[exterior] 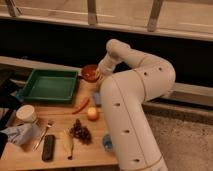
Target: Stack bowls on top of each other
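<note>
An orange-red bowl (89,73) is held up above the far edge of the wooden table (57,120), just right of the green tray. My gripper (99,75) comes down from the white arm (135,95) onto the bowl's right rim and is shut on it. A bluish-purple rounded thing (96,98) shows partly from behind the arm, in front of the bowl. I cannot tell whether it is the other bowl.
A green tray (50,85) stands at the back left. On the table lie a red pepper (81,106), a yellow fruit (93,114), grapes (81,132), a banana (68,142), a black remote (48,147), a fork (44,135), a white cup (26,114) and a cloth (20,134). A blue object (106,142) sits by the arm's base.
</note>
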`<state>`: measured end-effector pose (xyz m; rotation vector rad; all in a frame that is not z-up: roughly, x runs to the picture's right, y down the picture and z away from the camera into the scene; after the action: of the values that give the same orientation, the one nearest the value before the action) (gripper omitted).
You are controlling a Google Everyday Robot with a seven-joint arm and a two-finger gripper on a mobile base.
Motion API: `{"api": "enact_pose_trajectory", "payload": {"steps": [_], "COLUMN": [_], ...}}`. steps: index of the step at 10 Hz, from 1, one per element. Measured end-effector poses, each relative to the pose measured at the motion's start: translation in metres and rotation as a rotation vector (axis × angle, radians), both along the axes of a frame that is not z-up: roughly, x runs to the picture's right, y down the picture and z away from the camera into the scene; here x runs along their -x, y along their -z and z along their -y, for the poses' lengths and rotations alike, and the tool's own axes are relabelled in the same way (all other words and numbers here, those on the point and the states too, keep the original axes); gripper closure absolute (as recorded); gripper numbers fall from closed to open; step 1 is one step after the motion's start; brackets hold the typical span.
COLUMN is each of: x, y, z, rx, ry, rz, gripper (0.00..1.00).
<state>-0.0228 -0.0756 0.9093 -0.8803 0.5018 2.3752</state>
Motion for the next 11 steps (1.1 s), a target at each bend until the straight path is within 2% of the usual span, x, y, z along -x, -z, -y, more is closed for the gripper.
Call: {"api": "enact_pose_trajectory", "payload": {"steps": [3,5,8,11], "x": [-0.012,-0.035,-0.069,-0.112], "y": [0.012,0.012,0.005,0.003], "z": [0.022,0.032,0.034,0.027], "rx": [-0.044,-0.049,-0.039,-0.024], "ry": [-0.067,-0.124,-0.2,-0.268], "rz": [0.079,0.131,0.148,0.117], "gripper": [1.0,1.0,1.0,1.0]}}
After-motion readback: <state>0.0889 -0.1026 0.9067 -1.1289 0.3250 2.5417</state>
